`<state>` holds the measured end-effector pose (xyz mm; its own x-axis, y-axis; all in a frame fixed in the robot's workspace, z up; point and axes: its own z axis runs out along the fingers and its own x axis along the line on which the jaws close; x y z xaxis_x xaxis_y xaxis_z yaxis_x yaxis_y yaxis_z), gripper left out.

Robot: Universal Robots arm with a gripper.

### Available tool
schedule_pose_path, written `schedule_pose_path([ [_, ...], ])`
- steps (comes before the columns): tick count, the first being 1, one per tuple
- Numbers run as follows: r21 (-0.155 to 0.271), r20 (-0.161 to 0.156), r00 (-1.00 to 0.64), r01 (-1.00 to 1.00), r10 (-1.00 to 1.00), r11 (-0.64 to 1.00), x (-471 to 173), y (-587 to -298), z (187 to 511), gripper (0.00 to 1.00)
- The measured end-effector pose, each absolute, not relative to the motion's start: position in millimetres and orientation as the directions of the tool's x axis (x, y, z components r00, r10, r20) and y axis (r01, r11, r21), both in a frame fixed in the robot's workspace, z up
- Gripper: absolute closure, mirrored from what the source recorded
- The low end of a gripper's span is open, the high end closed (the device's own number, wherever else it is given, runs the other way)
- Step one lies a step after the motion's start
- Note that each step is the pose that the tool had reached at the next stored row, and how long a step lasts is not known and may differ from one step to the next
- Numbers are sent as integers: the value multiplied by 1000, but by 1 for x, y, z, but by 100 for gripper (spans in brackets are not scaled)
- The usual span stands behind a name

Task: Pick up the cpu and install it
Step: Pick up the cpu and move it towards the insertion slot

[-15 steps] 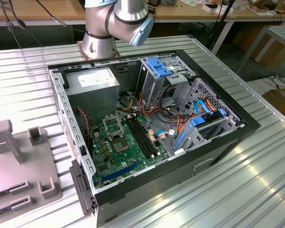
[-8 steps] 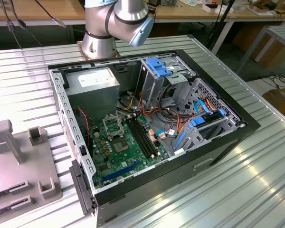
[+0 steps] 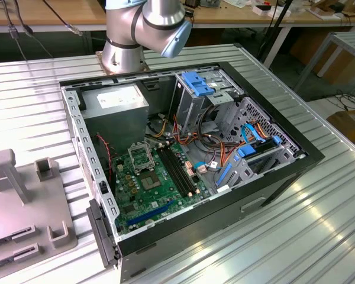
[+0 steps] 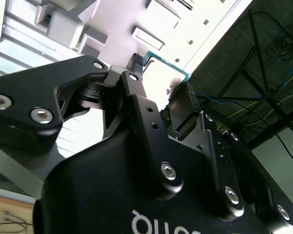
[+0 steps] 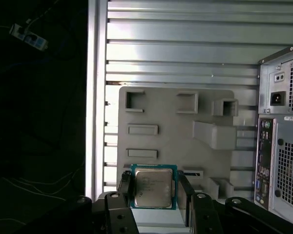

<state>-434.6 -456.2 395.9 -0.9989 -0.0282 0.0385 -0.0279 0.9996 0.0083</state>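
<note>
Cpu (image 5: 154, 186) aloft near open computer case (image 3: 266, 189), above grey fixture tray (image 5: 171, 141). Judged light, rigid, flat; underside contacts probably fragile, so best taken by edges only, kept level, lightly squeezed. Gripper (image 5: 155, 191) set at chip width, fingers (image 5: 125, 187) clamped on opposite green edges.

Dull grey metal cpu (image 5: 153, 187), matt grey plastic fixture (image 5: 176, 141), ribbed shiny metal table (image 5: 185, 48)

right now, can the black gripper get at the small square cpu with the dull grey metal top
Looks like yes, it seems to have it: in the first wrist view the cpu sits clamped between the gripper's fingers, above the grey moulded tray, nothing in the way.
</note>
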Motion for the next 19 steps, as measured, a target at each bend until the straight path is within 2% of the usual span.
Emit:
schedule_pose_path([
  [19,8,39,-999,-28,-28,1000,-405,-456,396,53],
])
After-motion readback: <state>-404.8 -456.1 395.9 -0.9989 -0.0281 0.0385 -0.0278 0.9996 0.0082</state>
